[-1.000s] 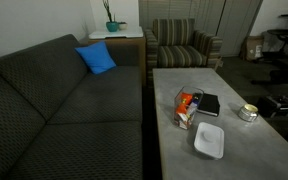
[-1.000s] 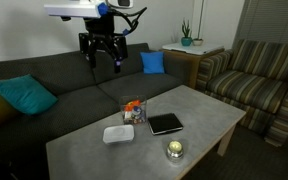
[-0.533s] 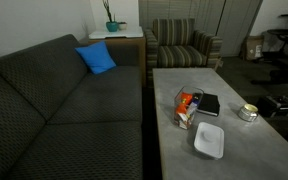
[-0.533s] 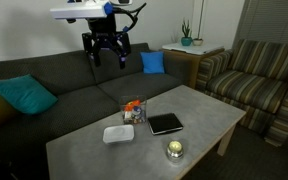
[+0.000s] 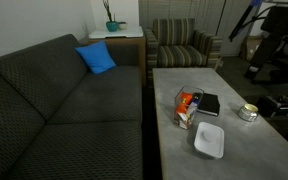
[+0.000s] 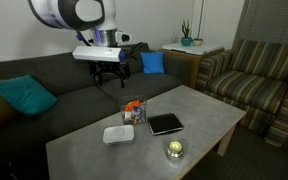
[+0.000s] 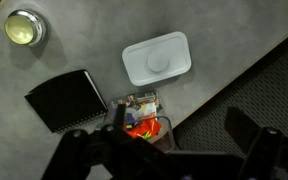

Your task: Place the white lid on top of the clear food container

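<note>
Approach step: gripper point(image 6: 109, 74) fingers apart, empty; flat white plastic lid point(image 7: 156, 57) lies beyond them, past clear orange-filled tub point(image 7: 144, 118). Next: descend, grasp lid.

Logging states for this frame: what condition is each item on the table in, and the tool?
white lid: off, flat on the table beside the container
clear food container: uncovered, upright, orange and red contents
black book-like rectangle: closed, flat
round shiny tin: upright, standing apart
tool: open, empty, raised clear of everything
</note>
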`<state>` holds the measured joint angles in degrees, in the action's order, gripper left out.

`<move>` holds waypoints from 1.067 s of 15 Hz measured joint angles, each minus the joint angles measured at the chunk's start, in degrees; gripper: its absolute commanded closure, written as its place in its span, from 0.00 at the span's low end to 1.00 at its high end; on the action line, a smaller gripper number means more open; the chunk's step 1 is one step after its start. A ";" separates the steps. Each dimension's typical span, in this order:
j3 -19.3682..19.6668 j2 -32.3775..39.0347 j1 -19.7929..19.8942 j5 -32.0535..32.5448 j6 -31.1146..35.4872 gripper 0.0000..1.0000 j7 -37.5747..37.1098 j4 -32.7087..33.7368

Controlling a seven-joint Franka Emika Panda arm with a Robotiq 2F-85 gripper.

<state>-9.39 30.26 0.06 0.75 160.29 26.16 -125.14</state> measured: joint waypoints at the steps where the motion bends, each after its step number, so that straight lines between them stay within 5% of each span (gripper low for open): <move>1: 0.04 0.55 0.01 0.25 0.01 0.00 -0.40 0.29; 10: 1.83 0.63 -3.31 6.46 -1.85 0.00 -6.51 1.80; 16: -0.27 17.12 -5.10 7.26 -9.73 0.00 -3.31 16.77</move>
<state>-9.67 47.38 -5.04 8.01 150.55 22.85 -108.37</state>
